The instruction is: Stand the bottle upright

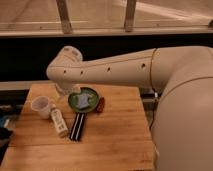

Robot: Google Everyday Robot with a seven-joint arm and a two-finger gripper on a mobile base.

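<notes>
Claw (64, 91) between cup (41, 106) and bowl (85, 94)

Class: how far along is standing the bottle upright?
Done: nothing; the bottle lies on its side on the table, between the cup and the black bar. In hand: the gripper hangs behind the cup, beside the green dish, fingers open, holding nothing. Left: reach the bottle, grasp it, stand it up.

Wooden counter (115, 142).
- Bottle (59, 122): white, lying on its side near the left edge, just in front of the white cup (41, 106).
- Black striped bar (77, 126): flat, just right of the bottle.
- Green dish (90, 94): mid-counter, holding something pale.
- Small reddish item (101, 104): beside the dish's right rim.
- Gripper (64, 90): hangs under the white arm (115, 70) between cup and dish, jaws apart, holding nothing.
</notes>
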